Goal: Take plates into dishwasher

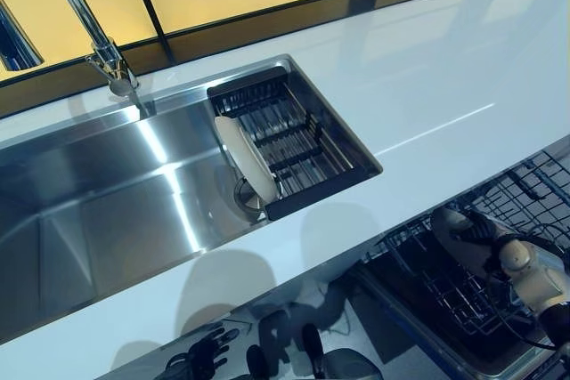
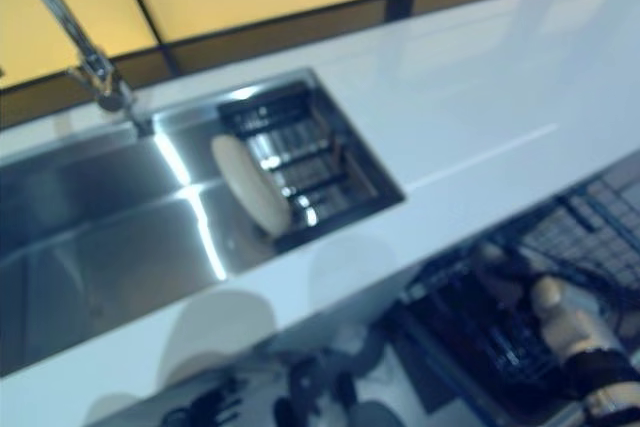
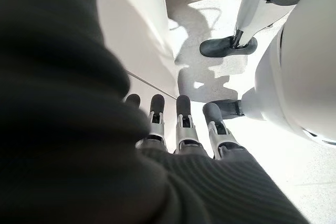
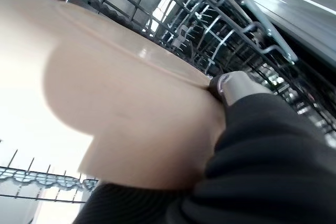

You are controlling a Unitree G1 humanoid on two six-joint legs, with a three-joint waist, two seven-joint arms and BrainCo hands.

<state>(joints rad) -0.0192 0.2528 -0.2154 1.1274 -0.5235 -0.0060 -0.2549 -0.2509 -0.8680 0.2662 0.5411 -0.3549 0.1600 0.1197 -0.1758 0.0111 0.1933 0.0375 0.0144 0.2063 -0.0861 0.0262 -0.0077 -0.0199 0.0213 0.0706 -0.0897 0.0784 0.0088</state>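
- Plate [image 4: 105,103], beige, is pinched at its rim by the right hand [image 4: 236,85], a finger pressed on its face, above the dishwasher rack [image 4: 210,19].
- Head views show the right hand [image 1: 534,273] low over that wire rack [image 1: 525,193], below the white counter [image 1: 427,68]; the held plate cannot be made out there.
- Second plate [image 1: 246,159] stands on edge against the dark drying basket [image 1: 298,135] in the steel sink [image 1: 98,193], beside the faucet [image 1: 89,24].
- Left hand [image 3: 181,124], fingers straight and relaxed and holding nothing, hangs toward the floor [image 3: 315,177], a detail only its wrist view shows clearly.
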